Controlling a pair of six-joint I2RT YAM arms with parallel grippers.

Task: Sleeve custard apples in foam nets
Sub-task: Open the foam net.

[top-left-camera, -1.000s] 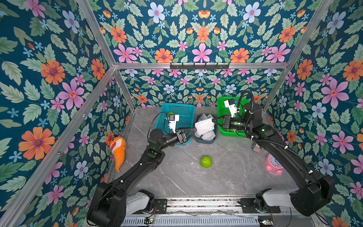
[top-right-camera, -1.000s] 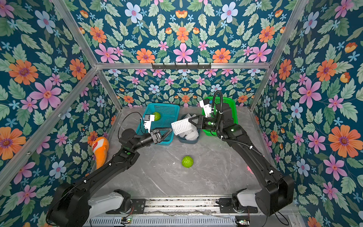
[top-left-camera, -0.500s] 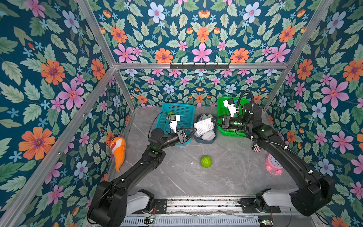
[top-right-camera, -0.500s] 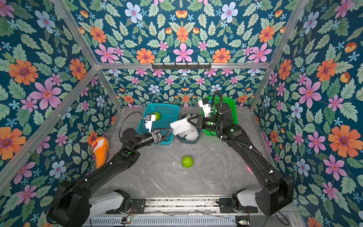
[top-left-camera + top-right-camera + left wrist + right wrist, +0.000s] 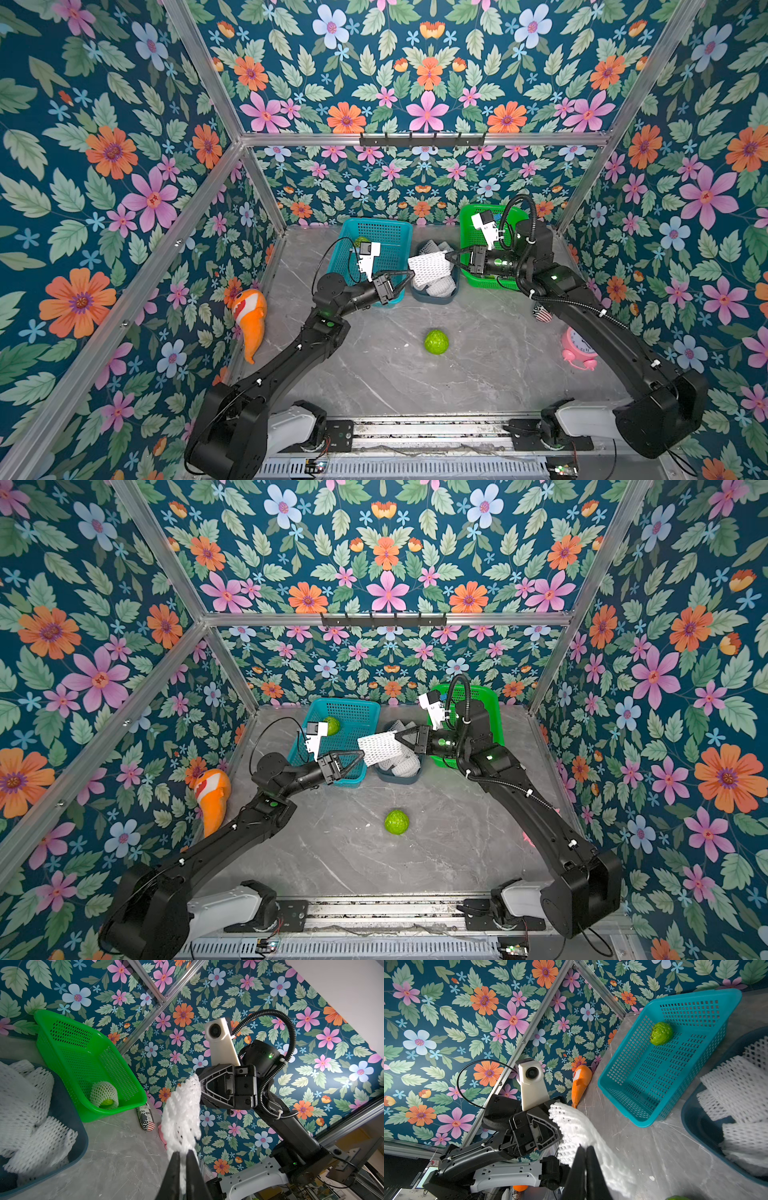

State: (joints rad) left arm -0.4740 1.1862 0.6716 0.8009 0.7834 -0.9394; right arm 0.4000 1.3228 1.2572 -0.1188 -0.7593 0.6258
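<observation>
A white tubular foam mesh net (image 5: 428, 266) is hanging in the air between the two arms, just above the dark blue plastic tub (image 5: 434, 297) where the spare white nets (image 5: 31, 1105) are lying. The left gripper (image 5: 409, 275) is pinching one edge of it. In the left wrist view its fingers (image 5: 175, 1167) are standing almost together, with foam squeezed between them. The right gripper (image 5: 451, 255) is clamping the opposite edge, its jaws nearly together on the mesh. I judge that the two are holding the sleeve from both sides in order to pull its mouth wide, because such a soft tube is collapsing flat otherwise.

The bare bright-green bumpy custard apple (image 5: 436, 341) is lying on the grey marble-look table (image 5: 374, 374), well apart from the net and both grippers and nearer to the robot's base. A second bare fruit (image 5: 331, 725) is sitting in the teal perforated plastic basket (image 5: 353, 712). One fruit already in its net (image 5: 105, 1095) is resting in the green perforated basket (image 5: 72, 1043).
</observation>
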